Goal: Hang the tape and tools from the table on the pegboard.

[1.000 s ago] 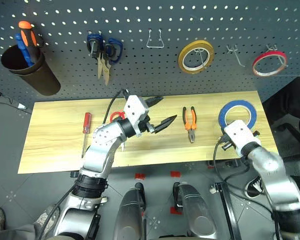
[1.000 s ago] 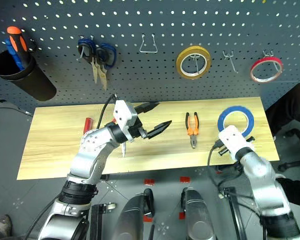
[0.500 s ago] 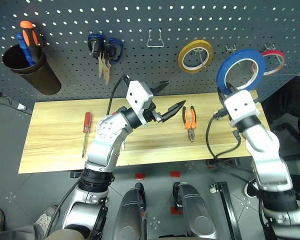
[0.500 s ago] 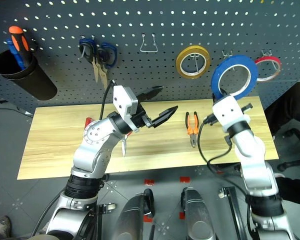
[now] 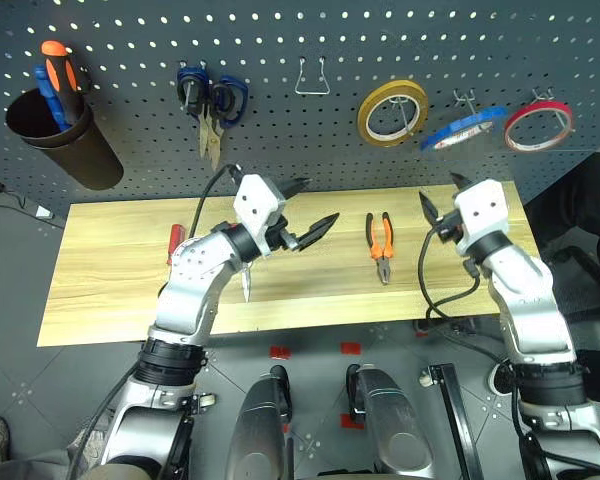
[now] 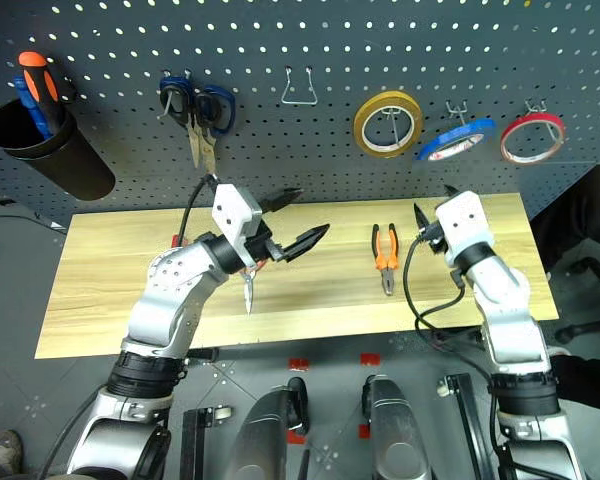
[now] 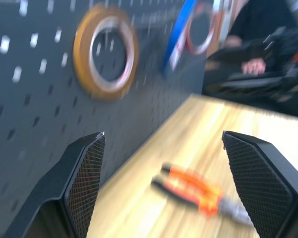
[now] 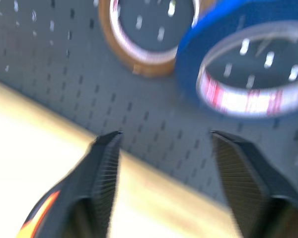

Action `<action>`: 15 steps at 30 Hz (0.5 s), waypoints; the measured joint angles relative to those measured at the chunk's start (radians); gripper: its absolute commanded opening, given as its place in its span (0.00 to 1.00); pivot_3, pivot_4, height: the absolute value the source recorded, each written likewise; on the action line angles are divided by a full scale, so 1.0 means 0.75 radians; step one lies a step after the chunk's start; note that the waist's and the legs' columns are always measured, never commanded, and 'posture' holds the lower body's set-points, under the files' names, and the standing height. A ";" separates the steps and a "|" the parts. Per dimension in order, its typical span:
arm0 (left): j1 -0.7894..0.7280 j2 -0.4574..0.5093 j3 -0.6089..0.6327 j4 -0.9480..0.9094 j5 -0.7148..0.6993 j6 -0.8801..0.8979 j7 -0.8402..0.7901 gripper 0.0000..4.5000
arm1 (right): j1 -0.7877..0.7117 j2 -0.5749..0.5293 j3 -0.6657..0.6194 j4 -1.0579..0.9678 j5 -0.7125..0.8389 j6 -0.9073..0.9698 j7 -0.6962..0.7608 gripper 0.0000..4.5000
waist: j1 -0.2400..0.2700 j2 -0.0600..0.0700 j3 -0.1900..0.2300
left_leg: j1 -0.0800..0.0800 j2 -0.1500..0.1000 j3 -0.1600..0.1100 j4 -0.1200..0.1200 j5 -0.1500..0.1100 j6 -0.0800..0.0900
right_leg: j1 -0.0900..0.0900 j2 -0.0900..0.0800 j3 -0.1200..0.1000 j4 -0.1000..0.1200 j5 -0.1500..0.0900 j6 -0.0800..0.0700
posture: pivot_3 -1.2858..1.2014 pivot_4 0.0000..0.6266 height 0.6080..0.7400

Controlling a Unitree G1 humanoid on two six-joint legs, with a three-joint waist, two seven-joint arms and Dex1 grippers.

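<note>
The blue tape (image 5: 462, 129) hangs tilted on a hook of the pegboard (image 5: 280, 150), between the yellow tape (image 5: 391, 113) and the thin red tape (image 5: 538, 125); the right gripper (image 5: 437, 196) sits just below it with its fingers spread and nothing between them — released. The left gripper (image 5: 306, 206) hovers over the table (image 5: 110, 290), its fingers also parted and empty.

The remaining work appears to turn on the pliers (image 5: 379, 246); they lie flat on the wood between the two grippers, long axis running from the table's near edge toward the pegboard, orange-and-black handles toward the board; they look about as near to one arm as to the other. The red-handled screwdriver (image 5: 173, 243) lies to the left of the left arm; steel blades (image 5: 246, 283) show beneath that arm's wrist, probably the red scissors, though the handles are hidden.

Materials: the pegboard is dark grey perforated metal; the table is pale wood grain, smooth; the tapes are flat rings; the pliers' handles look rubbery; the fingers carry a fine cross-hatched texture on their inner faces.
</note>
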 measured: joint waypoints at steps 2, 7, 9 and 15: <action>0.035 0.086 0.002 0.022 0.005 -0.001 -0.057 0.88 | 0.139 0.079 0.049 -0.118 0.007 0.126 -0.030 0.99 | -0.001 0.000 0.000 | 0.000 0.001 0.000 -0.001 0.000 0.000 | 0.000 0.000 0.000 0.000 0.000 0.000 | 0.42 0.58 1.00; 0.105 0.283 -0.021 0.151 0.092 -0.106 -0.225 0.88 | 0.152 0.317 0.144 -0.190 0.000 0.529 -0.171 0.99 | -0.019 0.000 -0.001 | 0.001 0.003 0.003 0.001 0.000 -0.001 | -0.003 0.001 0.002 0.002 0.002 -0.004 | 0.42 0.59 1.00; 0.103 0.317 -0.021 0.235 0.113 -0.153 -0.258 0.88 | 0.068 0.426 0.159 -0.161 -0.031 0.665 -0.270 0.99 | -0.018 0.000 -0.001 | 0.001 0.004 0.002 0.001 0.002 -0.002 | -0.003 0.001 0.000 0.002 0.003 -0.005 | 0.42 0.59 1.00; 0.012 0.322 -0.011 0.380 0.137 -0.215 -0.286 0.88 | -0.196 0.548 0.152 0.113 -0.057 0.808 -0.412 0.99 | 0.006 -0.001 -0.001 | 0.000 0.004 0.003 0.000 0.003 -0.002 | -0.005 0.002 0.000 0.002 0.005 -0.008 | 0.43 0.59 1.00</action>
